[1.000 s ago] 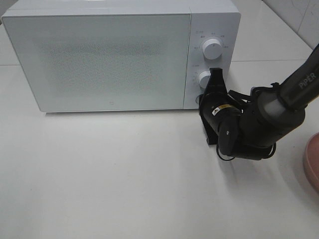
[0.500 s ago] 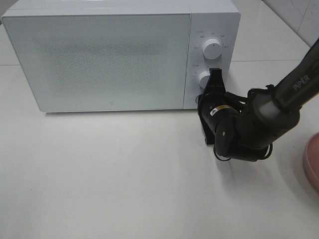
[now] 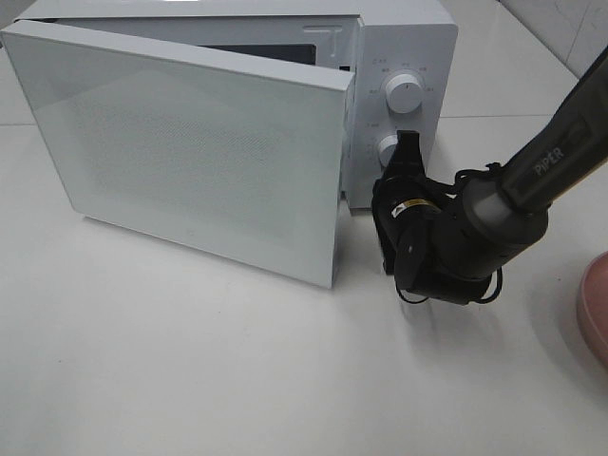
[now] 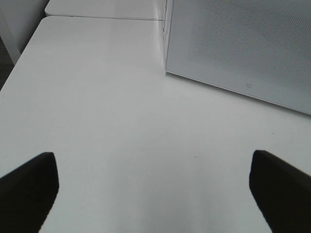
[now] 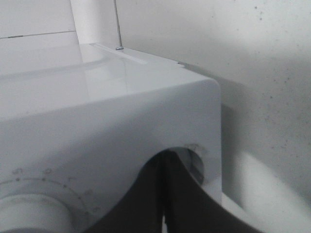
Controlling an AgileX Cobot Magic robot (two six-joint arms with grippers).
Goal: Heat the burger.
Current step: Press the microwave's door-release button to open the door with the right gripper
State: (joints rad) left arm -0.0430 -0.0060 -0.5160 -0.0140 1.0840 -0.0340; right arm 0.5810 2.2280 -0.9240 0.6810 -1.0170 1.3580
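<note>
Burger is not showing in any view. On the table (image 3: 190,380) the microwave (image 3: 423,47) is standing with its door (image 3: 190,152) partly ajar. Right claw (image 3: 410,147), fingers pressed together, is touching the lower panel. Left claw (image 4: 153,158) is hanging wide. Probably the door is needing a wider, gentle swing from its free edge.

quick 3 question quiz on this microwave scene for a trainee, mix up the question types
1. True or false: the microwave door stands ajar.
2. The right gripper is: A wide open in mid-air; B shut, at the control panel; C gripping the door's edge.
3. Fill in: the dish cut off at the exterior view's right edge is ____.
Key: 1 true; 2 B; 3 pink.
</note>
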